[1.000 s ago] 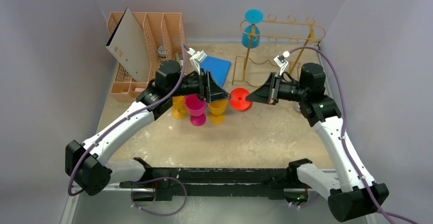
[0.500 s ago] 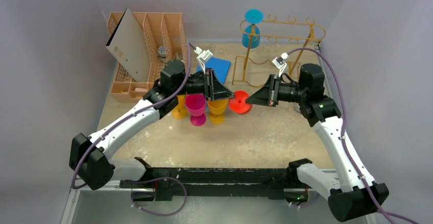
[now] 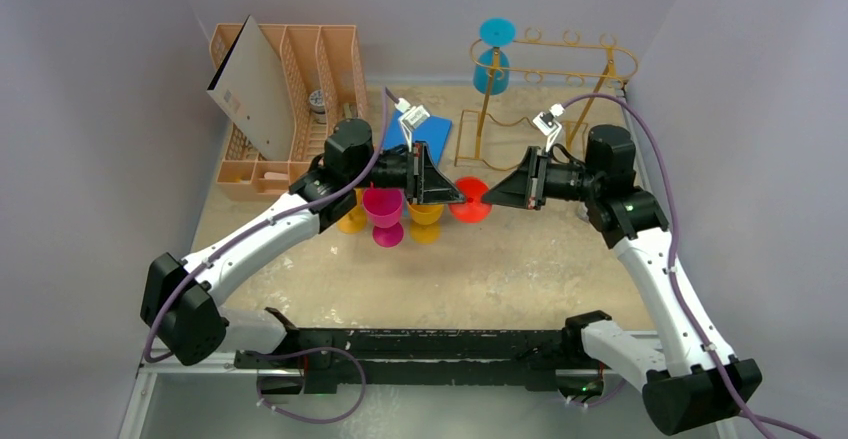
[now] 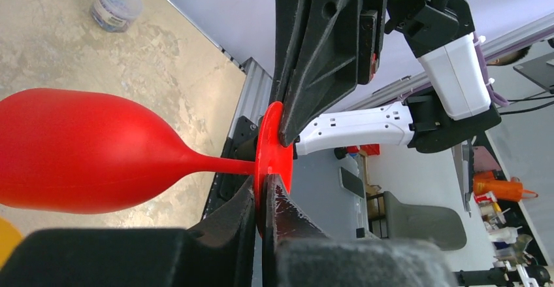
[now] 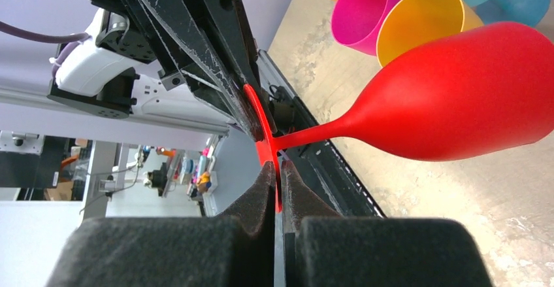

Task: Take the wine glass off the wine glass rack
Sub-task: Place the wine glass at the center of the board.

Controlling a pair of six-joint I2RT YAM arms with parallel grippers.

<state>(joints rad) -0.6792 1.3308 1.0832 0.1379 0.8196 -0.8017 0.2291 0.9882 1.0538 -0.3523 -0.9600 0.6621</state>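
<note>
A red wine glass (image 3: 470, 200) hangs upside down in the air between both arms, well off the gold wire wine glass rack (image 3: 560, 55) at the back. My left gripper (image 4: 266, 199) is shut on the edge of its flat foot (image 4: 273, 150). The right gripper (image 5: 277, 172) is shut on the opposite edge of the same foot (image 5: 261, 133). In the top view the left gripper (image 3: 455, 197) and right gripper (image 3: 487, 196) meet tip to tip. The red bowl (image 5: 470, 91) points away from the right wrist camera. A blue wine glass (image 3: 492, 59) hangs upside down on the rack's left end.
A magenta cup (image 3: 383, 211) and two yellow cups (image 3: 427, 214) stand on the table under the left arm. A peach file organizer (image 3: 300, 59) with a leaning board (image 3: 250, 89) is at the back left. A blue flat sheet (image 3: 432, 134) lies behind the left gripper.
The left gripper has moved right to the red glass's foot and shut on it. The right gripper has kept its grip and hardly moved.
</note>
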